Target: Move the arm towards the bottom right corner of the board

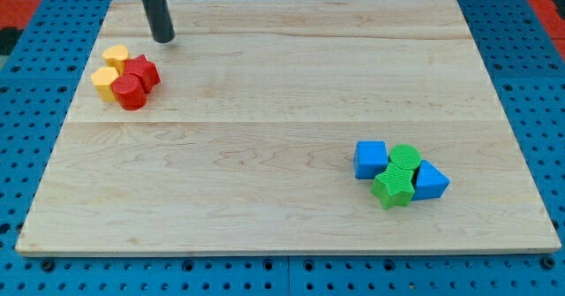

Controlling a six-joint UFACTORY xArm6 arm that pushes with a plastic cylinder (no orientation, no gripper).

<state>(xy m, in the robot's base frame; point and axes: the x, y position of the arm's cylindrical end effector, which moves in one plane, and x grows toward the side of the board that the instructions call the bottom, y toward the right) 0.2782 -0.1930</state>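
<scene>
My tip [164,40] rests on the wooden board [282,110] near the view's top left, just above and to the right of a cluster of blocks. That cluster holds a yellow block [115,56], a second yellow block [104,83], a red star-shaped block [142,71] and a red cylinder [129,92]. Near the view's bottom right sits another cluster: a blue cube [371,159], a green cylinder [404,158], a green star-shaped block [393,188] and a blue triangular block [430,181]. The tip is far from this second cluster.
The board lies on a blue pegboard surface [26,110] that surrounds it on all sides. Red areas show at the view's top corners.
</scene>
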